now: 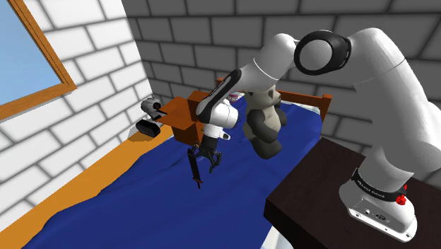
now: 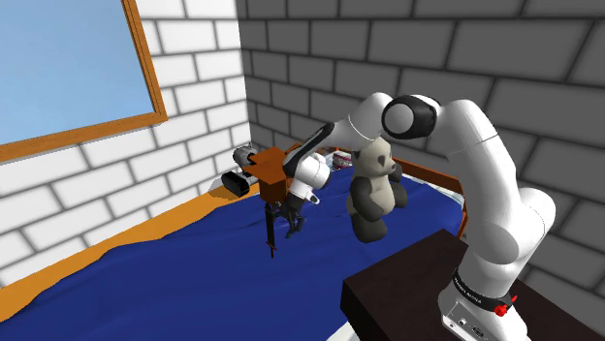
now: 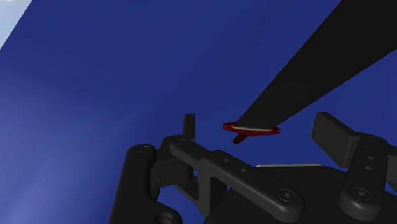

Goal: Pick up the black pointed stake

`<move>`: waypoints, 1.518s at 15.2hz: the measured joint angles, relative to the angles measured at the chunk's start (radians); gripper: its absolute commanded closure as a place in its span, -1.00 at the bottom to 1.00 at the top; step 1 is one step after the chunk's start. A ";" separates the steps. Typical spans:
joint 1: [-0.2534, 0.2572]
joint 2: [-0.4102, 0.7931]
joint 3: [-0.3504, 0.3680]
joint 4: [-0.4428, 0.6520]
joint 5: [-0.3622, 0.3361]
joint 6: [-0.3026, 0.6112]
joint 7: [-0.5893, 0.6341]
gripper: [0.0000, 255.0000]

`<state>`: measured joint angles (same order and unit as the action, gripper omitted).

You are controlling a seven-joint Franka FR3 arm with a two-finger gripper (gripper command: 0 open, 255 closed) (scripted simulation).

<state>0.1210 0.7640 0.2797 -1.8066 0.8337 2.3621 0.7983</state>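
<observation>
The black stake [image 1: 195, 168] was seen standing nearly upright just under the gripper [image 1: 205, 159], over the middle of the blue bed cover [image 1: 141, 198], its point turned down toward the cloth; whether the tip touched the cover could not be told. In the second exterior view the stake [image 2: 269, 228] was shown as a thin dark rod beside the gripper [image 2: 288, 221]. In the wrist view the stake [image 3: 299, 83] was drawn as a flat black wedge narrowing to a red ring with a pale face and a small dark stub. That narrow end lay between the fingers [image 3: 189, 124] of the gripper [image 3: 261, 127], which were held apart, with blue cover showing on either side of it, and no contact could be made out. The cover was smooth and softly rumpled, edged by an orange wooden frame [image 1: 78, 185]. A grey and white teddy bear [image 2: 373, 189] was seen upright near the arm, partly hidden by it in the shoulder view. A brown block [image 1: 185, 113] was set by the brick wall [image 1: 106, 64], and a small dark and pale thing [image 1: 150, 117] beside it was too unclear to be named. The dark stand [image 1: 311, 191] was cut off at the frame's lower edge.
</observation>
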 measured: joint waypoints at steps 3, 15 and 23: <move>0.005 0.106 0.017 0.083 0.046 0.017 0.023 -1.00; 0.019 0.241 0.018 0.184 0.056 0.042 0.006 1.00; 0.020 0.235 0.019 0.182 0.056 0.041 0.009 1.00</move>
<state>0.1408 0.9995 0.2983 -1.6248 0.8901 2.4032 0.8076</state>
